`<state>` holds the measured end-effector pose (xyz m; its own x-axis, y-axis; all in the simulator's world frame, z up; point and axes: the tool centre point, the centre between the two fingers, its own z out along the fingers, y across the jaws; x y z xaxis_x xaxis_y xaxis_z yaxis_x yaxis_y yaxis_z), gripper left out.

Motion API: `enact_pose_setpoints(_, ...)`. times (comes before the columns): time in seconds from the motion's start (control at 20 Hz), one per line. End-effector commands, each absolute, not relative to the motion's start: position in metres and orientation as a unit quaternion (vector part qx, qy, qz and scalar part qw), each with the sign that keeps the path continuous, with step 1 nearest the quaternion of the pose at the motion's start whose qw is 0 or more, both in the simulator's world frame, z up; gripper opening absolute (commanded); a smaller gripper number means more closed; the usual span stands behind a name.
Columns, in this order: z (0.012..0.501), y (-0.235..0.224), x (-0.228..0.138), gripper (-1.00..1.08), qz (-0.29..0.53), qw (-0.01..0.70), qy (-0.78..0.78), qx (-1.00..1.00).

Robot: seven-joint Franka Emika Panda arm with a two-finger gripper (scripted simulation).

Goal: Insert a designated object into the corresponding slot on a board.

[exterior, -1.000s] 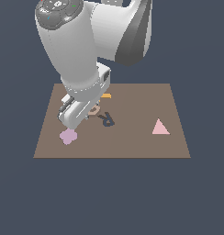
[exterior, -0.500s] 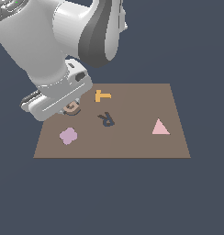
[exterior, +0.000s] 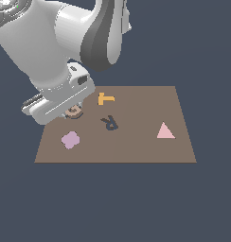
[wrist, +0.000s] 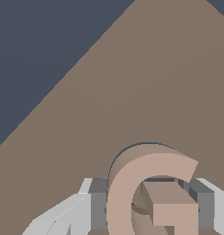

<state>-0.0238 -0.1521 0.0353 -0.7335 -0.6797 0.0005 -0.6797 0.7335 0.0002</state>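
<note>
The tan-peach G piece sits between my gripper's grey fingers, which press on both of its sides. It rests low on the brown board. A thin dark line of the G-shaped slot shows along the piece's outer curve. In the exterior view the gripper is over the board's far corner on the exterior view's left. Only part of the G piece shows under the hand, and the slot is hidden there.
On the board lie an orange T, a dark R-shaped recess, a lilac blob and a pink triangle. The bulky arm hangs over the board's side on the exterior view's left.
The gripper moved from above the lilac blob toward the board's far corner on the exterior view's left, carrying the G piece, and the arm swung that way. It has barely moved since half a second ago.
</note>
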Motion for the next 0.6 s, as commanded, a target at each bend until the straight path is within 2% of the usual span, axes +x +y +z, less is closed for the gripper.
enact_pose_setpoints(0.0, 0.0308, -0.1515, -0.0239, -1.0, 0.0, 0.0, -0.931, 0.365)
enact_pose_setpoints(0.05, 0.0304, -0.1515, -0.0239, -1.0, 0.0, 0.0, -0.931, 0.365)
enact_pose_setpoints(0.1, 0.0304, -0.1515, -0.0239, 1.0, 0.0, 0.0, -0.931, 0.365)
enact_pose_setpoints(0.55, 0.0304, -0.1515, -0.0239, 1.0, 0.0, 0.0, -0.931, 0.365)
